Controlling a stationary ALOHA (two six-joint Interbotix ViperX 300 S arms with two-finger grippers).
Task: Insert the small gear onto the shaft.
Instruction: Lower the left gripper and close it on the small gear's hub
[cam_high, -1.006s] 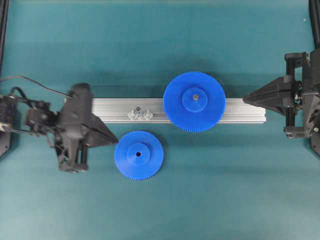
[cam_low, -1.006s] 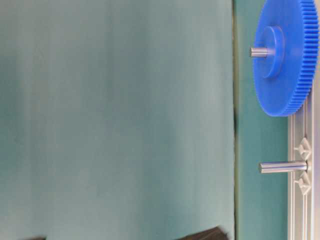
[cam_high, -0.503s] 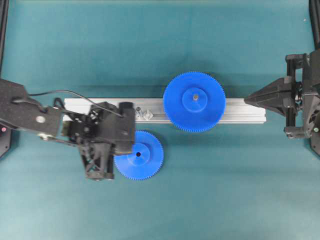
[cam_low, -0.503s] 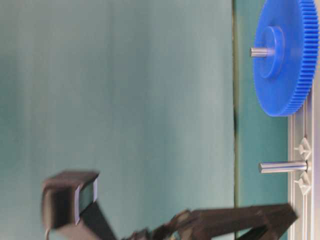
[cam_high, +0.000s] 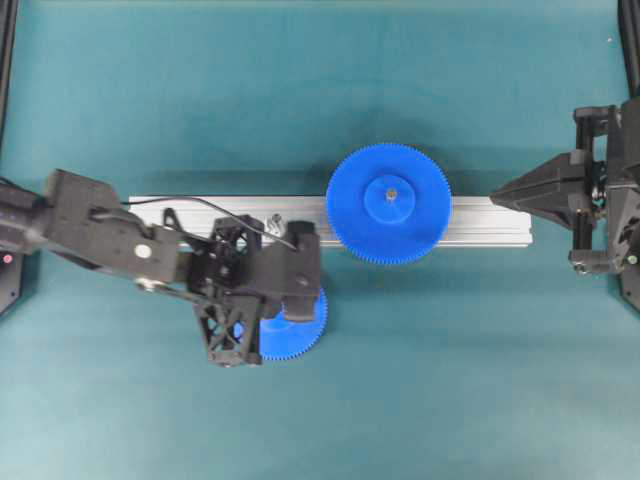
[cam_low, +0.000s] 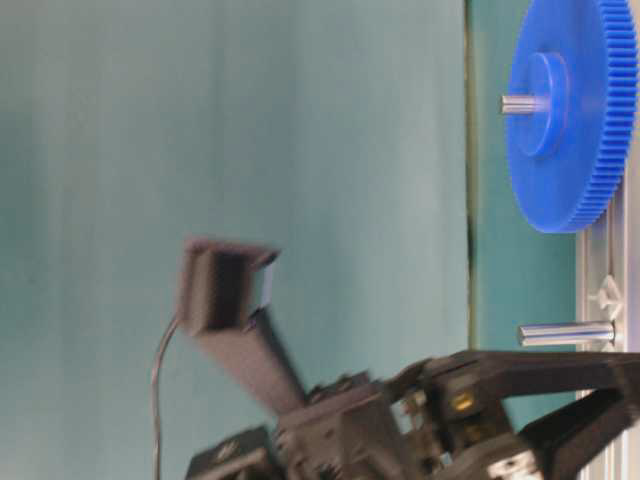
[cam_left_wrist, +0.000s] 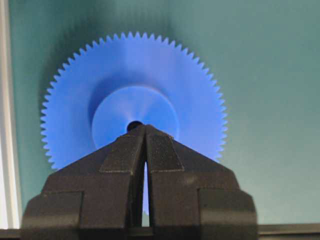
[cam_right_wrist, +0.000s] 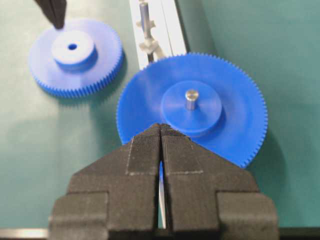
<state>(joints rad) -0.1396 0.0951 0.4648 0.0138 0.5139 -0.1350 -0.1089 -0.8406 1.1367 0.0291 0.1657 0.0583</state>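
**K:** Blue gears, count?

**R:** Two. Small gear (cam_high: 290, 335) flat on the mat, left of centre, just in front of the rail (cam_high: 480, 222). Large gear (cam_high: 388, 203) sits on the rail further right, with a pin end poking out of its hub.

**K:** Shafts?

**R:** One free shaft (cam_low: 565, 333), standing upright on the rail between two small shiny fittings, left of the large gear. Nothing on it.

**K:** Grippers?

**R:** Two. Left gripper (cam_left_wrist: 145, 127) is over the small gear, fingers pressed together, tips at the edge of the hub hole. Holding nothing. Right gripper (cam_right_wrist: 161, 126) is at the rail's right end, fingers together too, empty, tips clear of the large gear.

**K:** Small gear touching the rail?

**R:** Can't tell, left arm covers that edge.
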